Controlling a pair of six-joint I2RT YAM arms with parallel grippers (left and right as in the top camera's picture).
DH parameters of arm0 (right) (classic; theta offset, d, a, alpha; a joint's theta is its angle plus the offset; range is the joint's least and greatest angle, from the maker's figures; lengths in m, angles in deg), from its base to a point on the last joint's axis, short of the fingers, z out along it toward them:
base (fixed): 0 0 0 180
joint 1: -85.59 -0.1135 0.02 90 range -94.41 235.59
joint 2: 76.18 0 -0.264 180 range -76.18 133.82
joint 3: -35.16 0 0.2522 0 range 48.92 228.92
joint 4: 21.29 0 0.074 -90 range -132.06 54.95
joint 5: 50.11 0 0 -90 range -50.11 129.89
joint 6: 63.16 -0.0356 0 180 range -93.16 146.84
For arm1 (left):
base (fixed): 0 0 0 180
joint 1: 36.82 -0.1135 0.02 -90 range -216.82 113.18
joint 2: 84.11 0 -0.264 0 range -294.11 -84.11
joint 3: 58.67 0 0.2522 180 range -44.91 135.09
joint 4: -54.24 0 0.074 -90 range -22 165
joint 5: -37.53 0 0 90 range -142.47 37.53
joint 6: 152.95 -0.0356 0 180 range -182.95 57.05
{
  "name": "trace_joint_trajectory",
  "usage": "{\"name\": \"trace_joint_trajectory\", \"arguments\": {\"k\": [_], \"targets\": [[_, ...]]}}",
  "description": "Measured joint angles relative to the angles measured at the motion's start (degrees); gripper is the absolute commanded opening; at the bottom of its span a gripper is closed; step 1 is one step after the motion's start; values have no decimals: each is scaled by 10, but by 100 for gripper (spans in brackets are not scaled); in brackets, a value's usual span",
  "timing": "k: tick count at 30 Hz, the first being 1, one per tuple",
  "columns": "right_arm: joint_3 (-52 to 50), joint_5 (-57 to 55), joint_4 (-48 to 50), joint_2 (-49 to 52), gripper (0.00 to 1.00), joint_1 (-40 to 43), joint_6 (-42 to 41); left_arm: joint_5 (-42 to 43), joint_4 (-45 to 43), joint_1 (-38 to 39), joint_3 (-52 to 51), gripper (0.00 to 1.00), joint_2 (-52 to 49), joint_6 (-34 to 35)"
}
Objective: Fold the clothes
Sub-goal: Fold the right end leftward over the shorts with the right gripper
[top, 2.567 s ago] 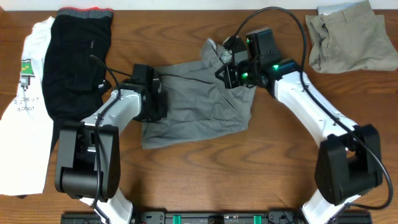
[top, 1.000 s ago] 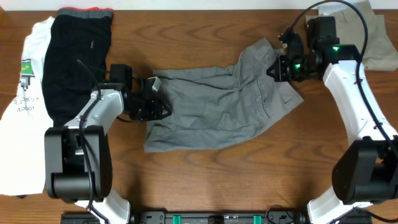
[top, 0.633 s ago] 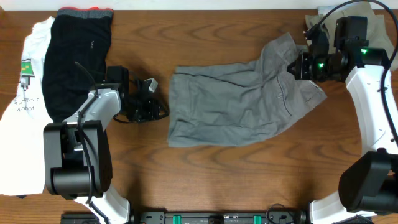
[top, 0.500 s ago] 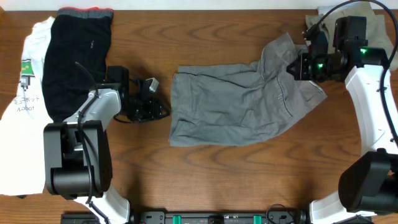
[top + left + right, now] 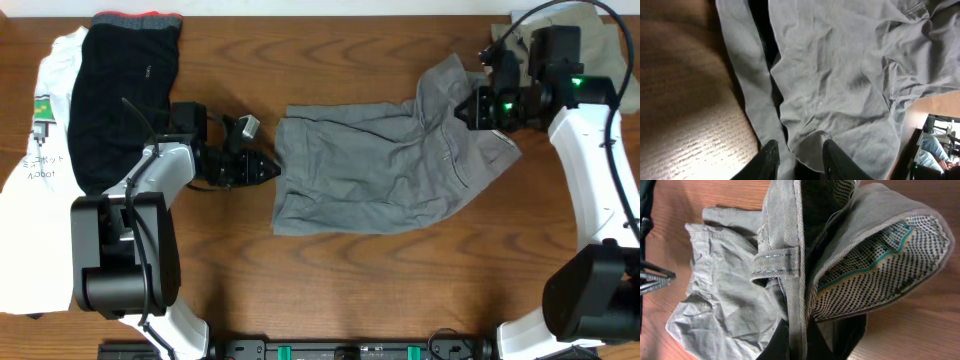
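Note:
The mid-grey shorts [image 5: 380,170] lie crumpled across the middle of the table. Their waistband end is lifted at the right by my right gripper [image 5: 468,108]. In the right wrist view that gripper [image 5: 812,336] is shut on the waistband [image 5: 790,255], whose patterned lining [image 5: 875,275] is turned outward. My left gripper [image 5: 270,168] points right at the shorts' left edge. In the left wrist view its fingers [image 5: 769,157] stand apart, with a fold of the grey cloth [image 5: 840,75] lying between them.
Black trousers [image 5: 125,90] with a red-grey waistband lie at the far left, on top of a white printed T-shirt [image 5: 45,170]. Khaki shorts [image 5: 622,50] sit at the back right corner behind my right arm. Bare wood table [image 5: 350,290] runs along the front.
My right gripper dragged the grey shorts to the right, out of my left gripper. My left gripper then moved right to the shorts' left edge, and its fingers opened.

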Motion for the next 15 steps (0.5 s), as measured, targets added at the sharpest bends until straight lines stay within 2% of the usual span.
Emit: {"name": "trace_joint_trajectory", "arguments": {"k": [14,15], "targets": [[0,-3,27,0,1,-52,-12,28,-53,7,0,18,-73,-4],[0,-4,27,0,1,-57,-14,30,-55,9,0,14,-82,-3]]}}
